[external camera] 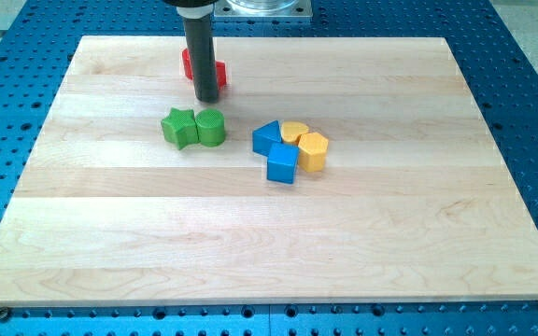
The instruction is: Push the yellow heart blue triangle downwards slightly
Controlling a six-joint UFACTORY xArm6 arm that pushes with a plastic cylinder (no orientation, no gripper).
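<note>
The yellow heart (293, 132) lies right of the board's middle, touching the blue triangle (266, 137) on its left. A yellow hexagon (313, 150) and a blue cube (282, 163) sit against them below. My tip (207, 99) is at the view's top, left of this cluster and apart from it, just above the green blocks. The rod hides part of a red block (219, 72) behind it.
A green star (179, 127) and a green round block (210, 127) sit together just below my tip. The wooden board (269, 261) rests on a blue perforated table. The arm's mount shows at the view's top.
</note>
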